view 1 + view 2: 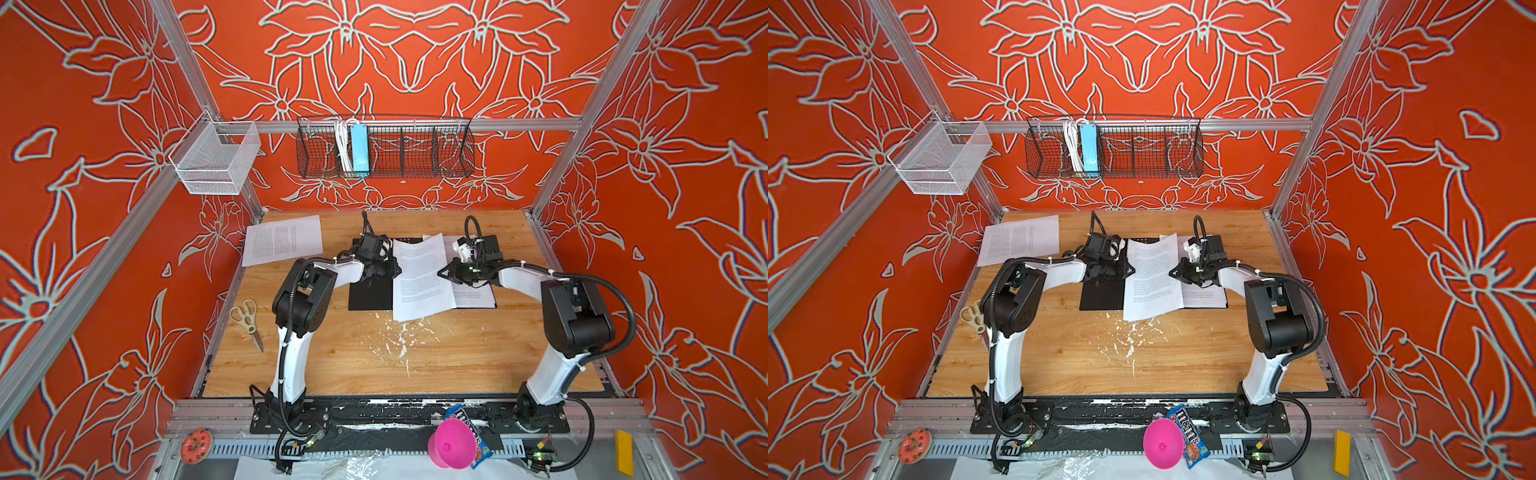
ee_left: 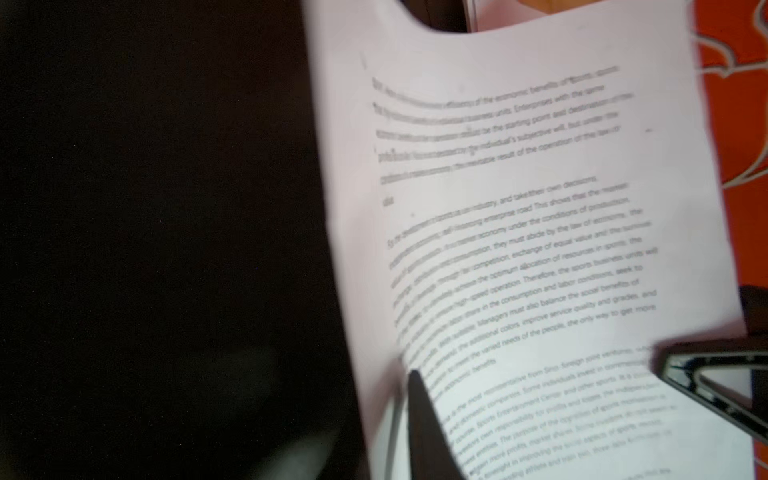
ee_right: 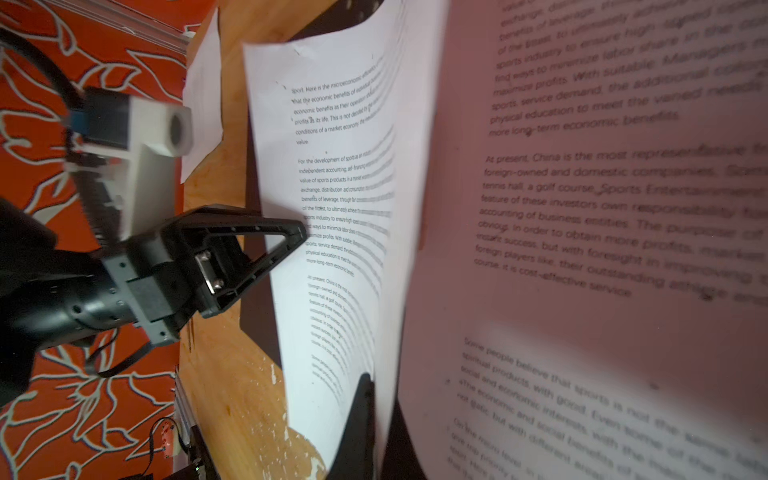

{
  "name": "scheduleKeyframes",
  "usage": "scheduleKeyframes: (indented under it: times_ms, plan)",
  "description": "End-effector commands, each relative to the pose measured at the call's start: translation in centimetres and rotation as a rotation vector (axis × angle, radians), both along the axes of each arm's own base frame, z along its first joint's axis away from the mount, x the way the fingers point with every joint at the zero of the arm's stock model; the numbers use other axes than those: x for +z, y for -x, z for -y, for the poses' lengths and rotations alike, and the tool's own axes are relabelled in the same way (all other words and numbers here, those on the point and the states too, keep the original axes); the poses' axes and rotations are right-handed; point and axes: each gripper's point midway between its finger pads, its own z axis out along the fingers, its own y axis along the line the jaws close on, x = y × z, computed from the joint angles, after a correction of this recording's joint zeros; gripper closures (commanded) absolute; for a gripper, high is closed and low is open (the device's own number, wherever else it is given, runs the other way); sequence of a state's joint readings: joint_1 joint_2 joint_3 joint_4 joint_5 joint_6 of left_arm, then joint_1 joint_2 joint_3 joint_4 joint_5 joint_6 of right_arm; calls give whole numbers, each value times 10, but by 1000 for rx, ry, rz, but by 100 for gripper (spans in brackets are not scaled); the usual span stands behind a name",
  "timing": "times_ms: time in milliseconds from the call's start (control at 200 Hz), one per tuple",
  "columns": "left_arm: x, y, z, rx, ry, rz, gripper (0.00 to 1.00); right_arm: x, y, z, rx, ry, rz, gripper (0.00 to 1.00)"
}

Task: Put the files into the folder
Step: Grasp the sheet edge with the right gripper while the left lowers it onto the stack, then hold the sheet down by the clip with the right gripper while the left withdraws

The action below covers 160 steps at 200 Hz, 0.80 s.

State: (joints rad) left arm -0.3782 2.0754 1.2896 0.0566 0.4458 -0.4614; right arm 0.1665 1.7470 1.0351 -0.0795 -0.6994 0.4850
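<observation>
The folder (image 1: 368, 297) lies open at the back middle of the table, black inside up. Printed files (image 1: 473, 295) lie on its right half. One file sheet (image 1: 419, 274) stands lifted and bowed over the spine, between both grippers. My right gripper (image 1: 440, 273) is shut on that sheet's right edge; in the right wrist view its gripper (image 3: 378, 415) pinches the paper (image 3: 332, 187). At the sheet's left edge my left gripper (image 1: 398, 270) is open a little, with the paper's edge (image 2: 540, 208) beside its finger (image 2: 419, 415). Another file (image 1: 282, 239) lies flat at the back left.
Scissors (image 1: 248, 318) lie near the table's left edge. White flecks (image 1: 399, 332) mark the wood in front of the folder. A black wire basket (image 1: 415, 149) with a light-blue power strip (image 1: 359, 149) hangs on the back rail and a white mesh basket (image 1: 216, 160) on the left rail.
</observation>
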Motion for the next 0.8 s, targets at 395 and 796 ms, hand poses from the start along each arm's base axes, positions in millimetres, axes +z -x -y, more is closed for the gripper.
scheduleKeyframes:
  times_ms: [395, 796]
  plan:
    - [186, 56, -24, -65, 225, 419, 2, 23, -1, 139, -189, 555, -117, 100]
    - [186, 59, -23, -88, 244, 409, 2, 9, -35, 120, -60, 518, -5, 100]
